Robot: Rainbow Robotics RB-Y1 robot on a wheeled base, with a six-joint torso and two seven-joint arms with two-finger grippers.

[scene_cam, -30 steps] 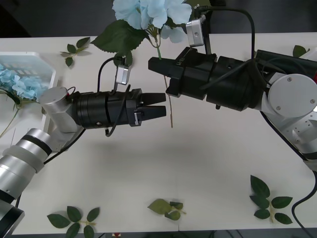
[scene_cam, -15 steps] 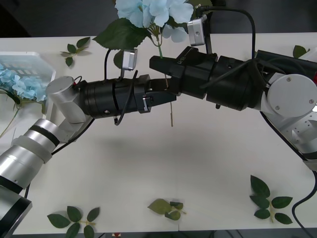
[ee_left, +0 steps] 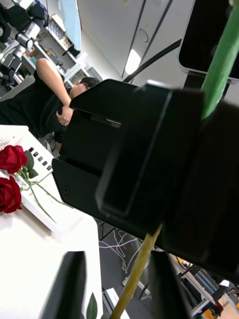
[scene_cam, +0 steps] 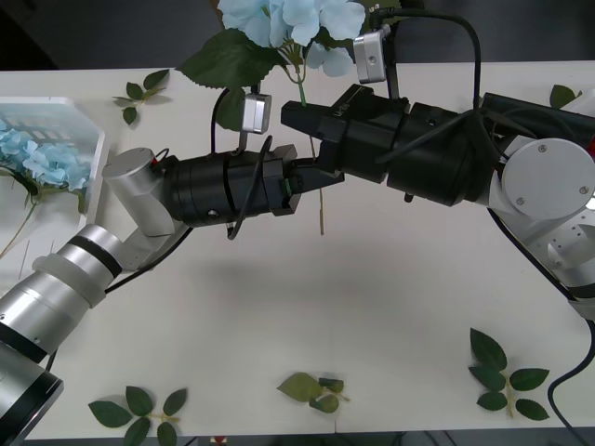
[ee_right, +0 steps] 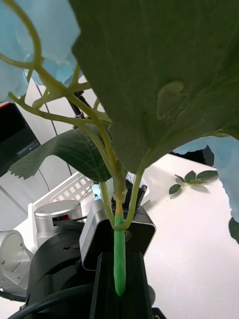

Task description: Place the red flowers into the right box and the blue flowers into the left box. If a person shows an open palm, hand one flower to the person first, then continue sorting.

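Currently the pale sky-blue ruffled artificial flower (scene_cam: 284, 20) is held upright above the white table (scene_cam: 390, 307), its thin green stem (ee_right: 119, 261) clenched in the black right gripper (scene_cam: 302, 119). Black left gripper (scene_cam: 311, 181) sits at the stem just below — fingers spread on both sides of it, not closed. More blue blooms (scene_cam: 42, 158) lie in the white slotted plastic basket (scene_cam: 65, 121); red roses (ee_left: 10, 172) lie in the white slot-rimmed container (ee_left: 42, 212).

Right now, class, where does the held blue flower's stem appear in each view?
Front view: the blue flower's stem hangs below the right gripper, near centre.
Right wrist view: green, rising from that gripper.
Left wrist view: crossing the black right gripper, inside the open left gripper.
Shared landmark: the right gripper clamping it.
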